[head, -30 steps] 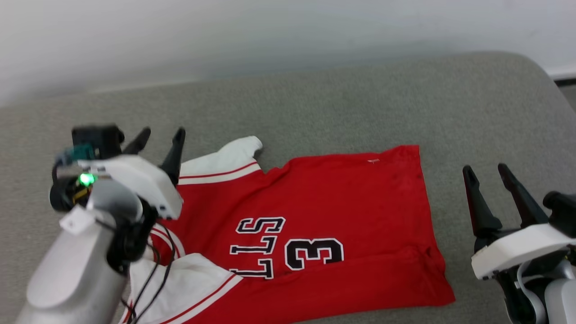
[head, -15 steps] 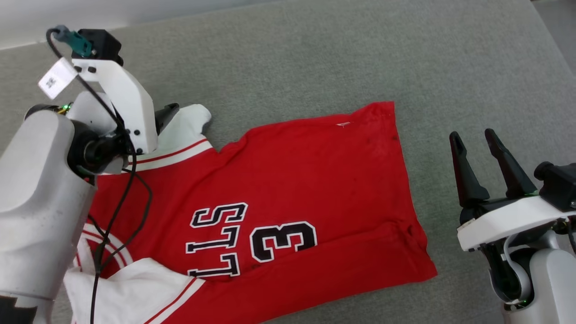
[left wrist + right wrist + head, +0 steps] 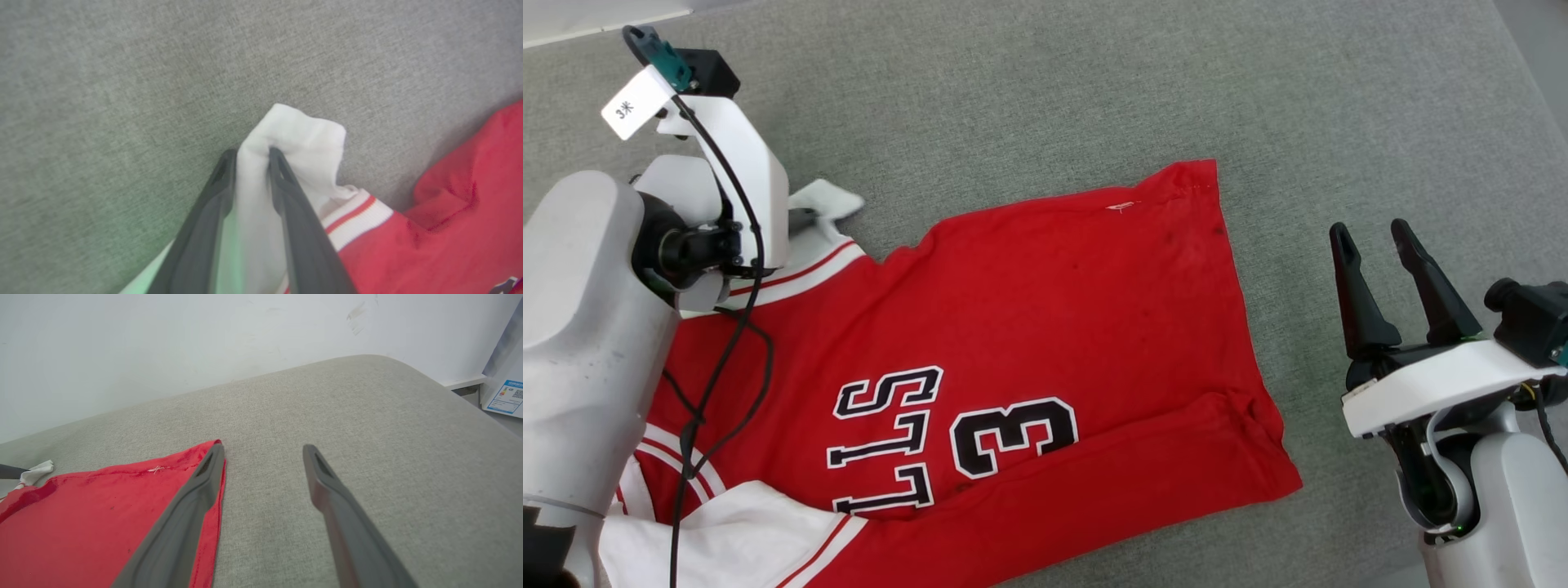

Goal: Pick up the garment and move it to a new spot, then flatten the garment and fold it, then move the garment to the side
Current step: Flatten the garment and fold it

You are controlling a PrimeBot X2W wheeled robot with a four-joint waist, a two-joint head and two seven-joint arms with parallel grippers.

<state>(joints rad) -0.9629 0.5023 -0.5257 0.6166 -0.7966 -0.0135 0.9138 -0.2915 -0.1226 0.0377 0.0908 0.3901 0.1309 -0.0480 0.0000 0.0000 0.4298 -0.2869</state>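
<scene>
Nearest edge: one white sleeve (image 3: 743,523) lies doubled back over the chest of the garment (image 3: 1045,310). The garment is spread front-up on the grey cushion (image 3: 1094,98), with the collar end toward the robot's left and the hem toward its right. The black lettering (image 3: 890,441) reads clear. A ridge of cloth (image 3: 1176,412) runs along the near side toward the hem.

Right pincer (image 3: 1372,233) — hovers off the hem, apart from the cloth, fingers spread wide, nothing in it. Its own wrist view lines one finger up with the far hem corner (image 3: 192,455); beyond that is the pale wall (image 3: 163,355).

Left pincer (image 3: 249,153) — closed down on the tip of the far sleeve (image 3: 302,130), white cloth bunched between its fingers. The left wrist view settles this. From the head the wrist housing covers the fingers but for one dark tip, and the sleeve end just pokes out past it.

Judgement: flattening step; folding not yet begun. The next move calls for drawing the far sleeve outward, away from the body panel and low over the cushion, then letting go. The near sleeve needs opening too. Risk: the pull may drag the whole shirt, since the hem is unpinned.
</scene>
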